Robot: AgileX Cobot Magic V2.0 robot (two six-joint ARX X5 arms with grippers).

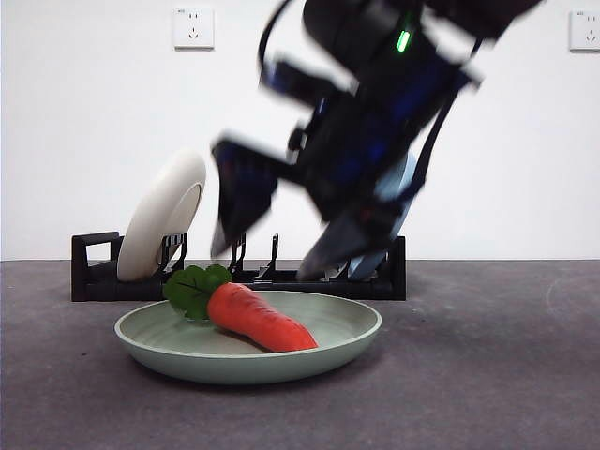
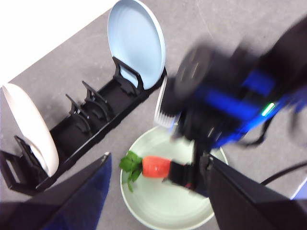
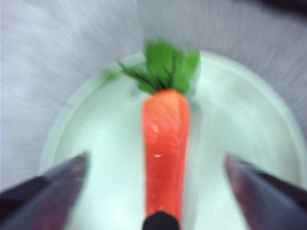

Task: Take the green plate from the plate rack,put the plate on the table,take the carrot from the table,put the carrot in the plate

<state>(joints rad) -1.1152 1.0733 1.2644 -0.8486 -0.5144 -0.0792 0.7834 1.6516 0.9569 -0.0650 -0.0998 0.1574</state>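
Dark grey desk carrying everything. Black plate rack behind, cream-white plate and blue plate slotted upright. Green plate flat on desk in front of rack, pale sage, raised rim, likely set there to receive carrot. Right gripper above plate, jaws spread wide, empty. Left gripper high, part open, waiting. Carrot lying in plate, orange-red, tapered, green leafy top toward rack. Placement apparently done.

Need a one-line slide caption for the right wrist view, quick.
Right claw, open, above the carrot lying in the green plate on the table.
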